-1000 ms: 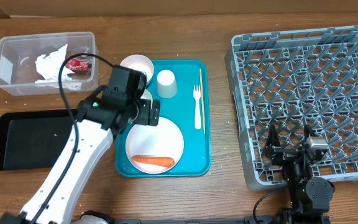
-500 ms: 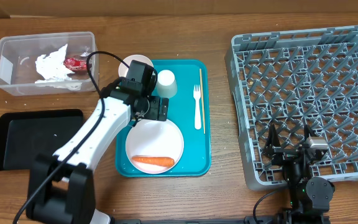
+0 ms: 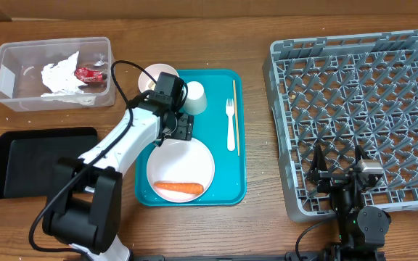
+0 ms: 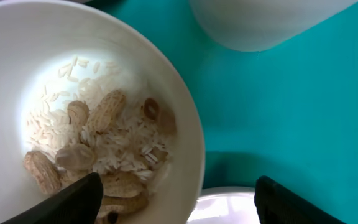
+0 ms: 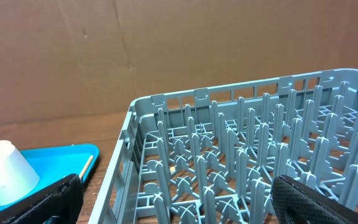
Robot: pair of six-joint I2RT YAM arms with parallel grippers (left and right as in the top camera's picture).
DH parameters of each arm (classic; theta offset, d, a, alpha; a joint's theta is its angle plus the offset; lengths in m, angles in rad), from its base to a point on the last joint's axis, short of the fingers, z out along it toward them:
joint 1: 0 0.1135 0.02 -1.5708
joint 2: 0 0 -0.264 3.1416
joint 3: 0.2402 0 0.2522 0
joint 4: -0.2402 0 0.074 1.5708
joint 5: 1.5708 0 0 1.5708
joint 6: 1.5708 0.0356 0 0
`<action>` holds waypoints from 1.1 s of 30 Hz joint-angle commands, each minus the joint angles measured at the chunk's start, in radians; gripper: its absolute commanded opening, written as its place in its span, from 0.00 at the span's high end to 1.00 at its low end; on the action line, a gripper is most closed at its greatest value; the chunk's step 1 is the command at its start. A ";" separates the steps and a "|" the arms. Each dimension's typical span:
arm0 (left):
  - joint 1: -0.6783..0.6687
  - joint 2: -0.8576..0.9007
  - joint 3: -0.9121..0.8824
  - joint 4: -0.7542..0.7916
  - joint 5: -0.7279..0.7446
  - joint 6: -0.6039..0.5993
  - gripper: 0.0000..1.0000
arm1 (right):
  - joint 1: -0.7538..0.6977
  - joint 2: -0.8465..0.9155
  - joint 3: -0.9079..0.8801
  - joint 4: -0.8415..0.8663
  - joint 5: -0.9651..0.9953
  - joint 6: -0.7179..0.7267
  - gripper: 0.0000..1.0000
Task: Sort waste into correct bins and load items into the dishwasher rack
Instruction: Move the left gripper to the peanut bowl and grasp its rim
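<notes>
Wooden surface (image 3: 267, 14), dishwasher rack (image 3: 278, 130) at 3 o'clock: waste sorting in hand.
On the teal tray (image 3: 223, 181), the left hand (image 3: 182, 127), open, straddles the nut-and-rice bowl's (image 4: 17, 50) rim, gripping nothing; next, probably pinch and lift. The right hand (image 3: 338, 163) gapes empty.

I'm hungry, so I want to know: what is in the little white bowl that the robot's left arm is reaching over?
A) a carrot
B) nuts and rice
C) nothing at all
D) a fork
B: the left wrist view looks straight into the bowl, where beige nuts lie among white rice grains; the carrot is on the plate instead.
</notes>
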State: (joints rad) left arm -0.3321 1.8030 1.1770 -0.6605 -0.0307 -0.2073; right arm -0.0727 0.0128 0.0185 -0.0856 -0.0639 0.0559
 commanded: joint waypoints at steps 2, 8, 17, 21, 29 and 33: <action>-0.018 0.034 0.022 0.010 -0.070 0.002 0.20 | -0.006 -0.010 -0.011 0.006 -0.002 -0.001 0.00; -0.018 0.034 0.022 0.035 -0.074 0.001 0.44 | -0.006 -0.010 -0.011 0.006 -0.001 -0.001 0.00; -0.018 0.034 0.022 0.041 -0.074 0.001 0.57 | -0.006 -0.010 -0.011 0.006 -0.001 -0.001 0.00; -0.018 0.034 0.022 0.036 -0.074 0.001 0.61 | -0.006 -0.010 -0.011 0.006 -0.002 -0.001 0.00; -0.029 0.034 0.023 0.036 -0.073 0.001 0.74 | -0.006 -0.010 -0.011 0.006 -0.002 -0.001 0.00; -0.042 0.034 0.036 0.021 -0.073 0.001 0.80 | -0.006 -0.010 -0.011 0.006 -0.002 -0.001 0.00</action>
State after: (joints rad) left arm -0.3576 1.8244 1.1782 -0.6289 -0.0914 -0.2070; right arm -0.0723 0.0128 0.0185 -0.0860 -0.0635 0.0555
